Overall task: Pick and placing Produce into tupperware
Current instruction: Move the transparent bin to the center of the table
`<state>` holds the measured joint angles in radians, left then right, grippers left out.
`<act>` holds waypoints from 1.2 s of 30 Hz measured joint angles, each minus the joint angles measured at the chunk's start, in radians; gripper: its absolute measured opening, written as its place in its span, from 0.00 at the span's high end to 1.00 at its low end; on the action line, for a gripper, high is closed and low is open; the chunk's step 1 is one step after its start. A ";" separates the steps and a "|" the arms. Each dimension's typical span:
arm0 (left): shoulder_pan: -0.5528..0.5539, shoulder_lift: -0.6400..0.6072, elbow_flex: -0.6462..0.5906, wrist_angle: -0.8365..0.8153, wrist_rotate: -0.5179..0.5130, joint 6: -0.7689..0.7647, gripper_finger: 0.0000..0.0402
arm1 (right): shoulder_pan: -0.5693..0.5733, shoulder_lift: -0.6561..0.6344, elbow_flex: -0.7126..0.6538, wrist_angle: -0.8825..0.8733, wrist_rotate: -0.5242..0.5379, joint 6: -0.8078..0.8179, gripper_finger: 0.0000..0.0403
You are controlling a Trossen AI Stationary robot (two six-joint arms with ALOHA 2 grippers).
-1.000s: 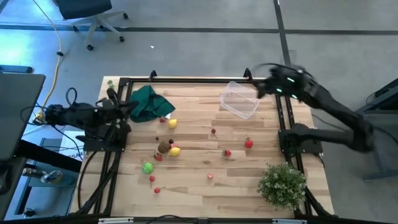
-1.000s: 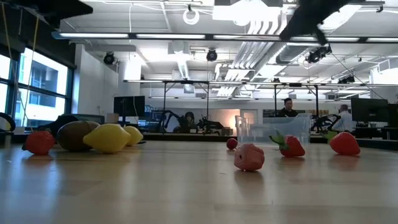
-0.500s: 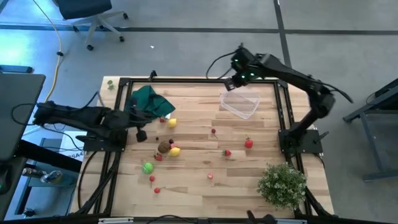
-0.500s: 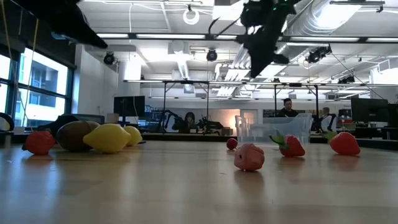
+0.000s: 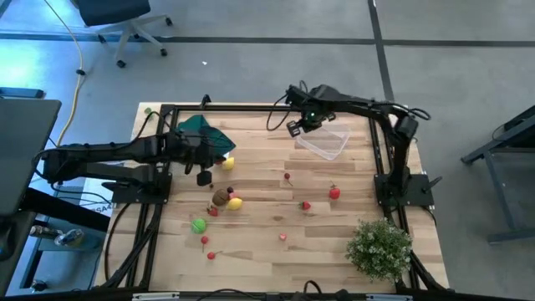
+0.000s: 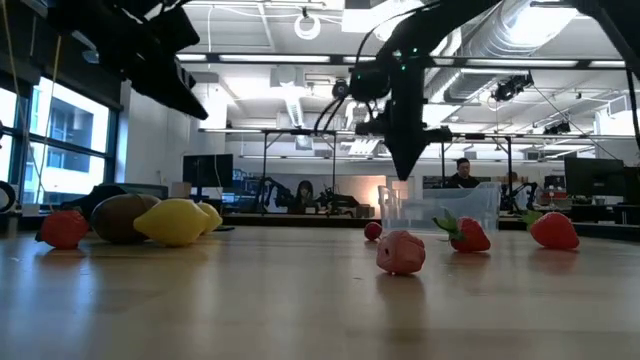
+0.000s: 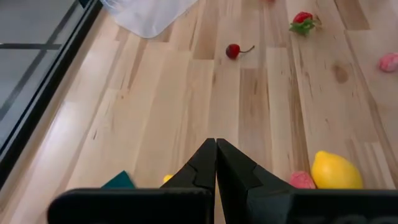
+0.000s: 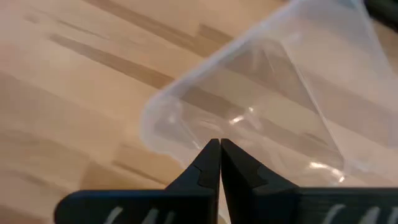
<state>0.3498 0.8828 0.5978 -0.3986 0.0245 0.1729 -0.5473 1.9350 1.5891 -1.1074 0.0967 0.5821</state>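
The clear tupperware (image 5: 324, 140) stands on its base at the far right of the wooden table. My right gripper (image 5: 294, 127) hangs shut just off the tub's left end, pointing down; in its wrist view the tupperware (image 8: 267, 93) lies right below the right gripper (image 8: 219, 146). My left gripper (image 5: 203, 177) is shut above the table's left part, beside a yellow lemon (image 5: 228, 164). Produce lies scattered on the boards: a brown kiwi (image 5: 220, 197), a second lemon (image 5: 235, 202), a green piece (image 5: 198, 225), a strawberry (image 5: 334, 193), a cherry (image 7: 234, 50). The left gripper (image 7: 216, 146) holds nothing.
A dark green cloth (image 5: 199, 138) lies crumpled at the far left corner. A bushy pale-green plant (image 5: 380, 247) stands at the near right corner. A black frame rail (image 5: 251, 107) runs round the table. Bare boards lie between the tub and the fruit.
My right gripper has swung from above the table's far side toward the left and down, tipping to point downward beside the tub. My left gripper has reached out from the left edge over the table, toward the right and near side, sinking a good way. Both stayed shut.
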 joint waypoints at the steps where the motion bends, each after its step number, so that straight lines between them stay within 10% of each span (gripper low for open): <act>1: 0.005 0.002 0.000 -0.001 0.005 0.003 0.99 | 0.001 0.010 -0.001 -0.005 0.008 0.004 0.99; 36: 0.010 0.004 0.000 -0.010 0.039 0.100 0.99 | 0.224 0.098 -0.001 0.334 -0.182 0.139 0.99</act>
<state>0.3599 0.8864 0.5980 -0.4089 0.0636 0.2732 -0.3238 2.0335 1.5883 -0.7733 -0.0848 0.7211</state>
